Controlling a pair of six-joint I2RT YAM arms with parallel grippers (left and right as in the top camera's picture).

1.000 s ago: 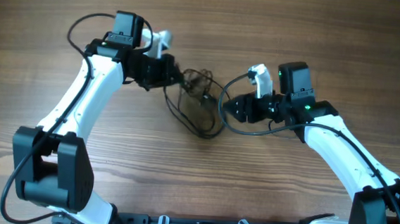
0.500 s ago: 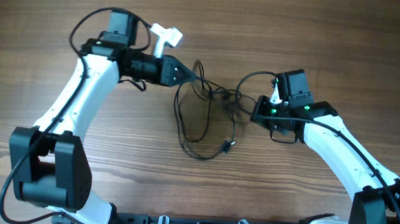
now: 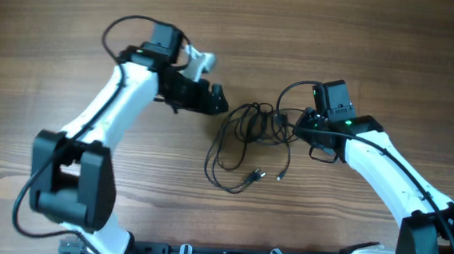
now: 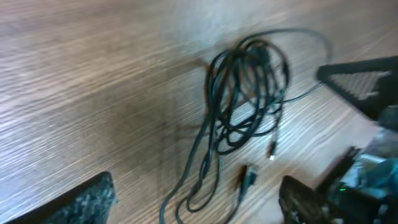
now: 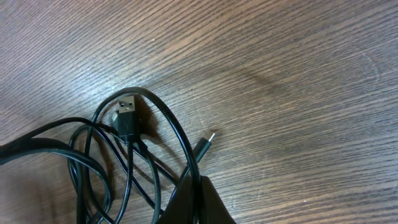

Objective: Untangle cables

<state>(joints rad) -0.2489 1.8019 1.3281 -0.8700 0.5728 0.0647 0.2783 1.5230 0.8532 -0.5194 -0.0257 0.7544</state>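
- The right pincer (image 3: 297, 125) is shown in its wrist view only as one dark wedge, cut off by the lower edge. Its jaws are drawn together, and a strand is lost under the tip, seemingly gripped.
- The far right of the left wrist view is blurred.
- The thin black cables (image 3: 251, 127) are bunched on the brown wooden bench (image 3: 57, 35) between both pincers, with loose loops trailing toward the near edge.
- A silver USB plug (image 5: 127, 107) lies within the loops.
- The left pincer (image 3: 219, 101) is spread wide, just beside the bundle and holding nothing.
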